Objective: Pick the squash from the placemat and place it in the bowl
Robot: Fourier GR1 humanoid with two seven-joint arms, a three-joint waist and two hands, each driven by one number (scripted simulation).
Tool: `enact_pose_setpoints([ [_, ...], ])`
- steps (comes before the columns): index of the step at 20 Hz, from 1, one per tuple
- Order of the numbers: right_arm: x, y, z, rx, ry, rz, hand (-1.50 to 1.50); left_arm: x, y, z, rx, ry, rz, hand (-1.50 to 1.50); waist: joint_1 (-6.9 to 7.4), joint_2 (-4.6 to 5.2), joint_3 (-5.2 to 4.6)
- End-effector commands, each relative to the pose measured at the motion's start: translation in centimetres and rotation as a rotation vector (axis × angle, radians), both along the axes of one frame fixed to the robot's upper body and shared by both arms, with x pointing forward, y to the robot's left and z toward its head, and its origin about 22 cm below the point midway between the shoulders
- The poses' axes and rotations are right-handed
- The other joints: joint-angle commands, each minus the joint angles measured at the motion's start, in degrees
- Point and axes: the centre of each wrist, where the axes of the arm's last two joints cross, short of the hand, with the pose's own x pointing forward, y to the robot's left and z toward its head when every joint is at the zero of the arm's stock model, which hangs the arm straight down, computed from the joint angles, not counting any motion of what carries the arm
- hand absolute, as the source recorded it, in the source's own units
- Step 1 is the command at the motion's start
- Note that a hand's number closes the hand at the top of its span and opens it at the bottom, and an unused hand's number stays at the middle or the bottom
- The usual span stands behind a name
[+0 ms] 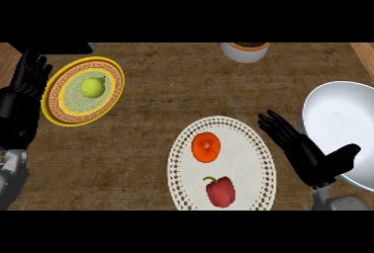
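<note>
On the white lace placemat (248,143) lies an orange round squash (206,147), with a red bell pepper (220,191) below it. The big white bowl (343,118) sits at the right edge. My right hand (303,150) hovers between the placemat's right rim and the bowl, fingers straight and spread, thumb toward the bowl, holding nothing. It is right of the squash and apart from it. My left hand (22,94) rests open at the left edge, fingers up.
A yellow-rimmed patterned plate (66,106) at the upper left carries a green lime-like fruit (93,87). A white cup-like container (245,50) stands at the back edge of the brown counter.
</note>
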Motion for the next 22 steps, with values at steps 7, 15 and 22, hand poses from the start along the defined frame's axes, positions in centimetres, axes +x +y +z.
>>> enact_pose_setpoints([
  [7, 0.1, -5.4, 3.6, -0.743, -0.201, -0.371, 1.5, -1.8, -4.7, -5.7, -0.208, 0.251, -0.218, 0.0, -6.43, -0.54, -3.52],
  [15, -4.4, 9.7, 2.2, -0.64, -0.495, -0.408, -1.5, -2.8, -7.4, -8.8, -0.302, 0.321, -0.372, 0.0, -0.99, -0.47, -1.43],
  [22, -3.5, 8.5, 2.3, -1.105, -0.279, -0.41, -1.5, -3.5, -7.3, -9.1, -0.301, 0.333, -0.37, 0.0, -1.38, -1.01, -1.94],
])
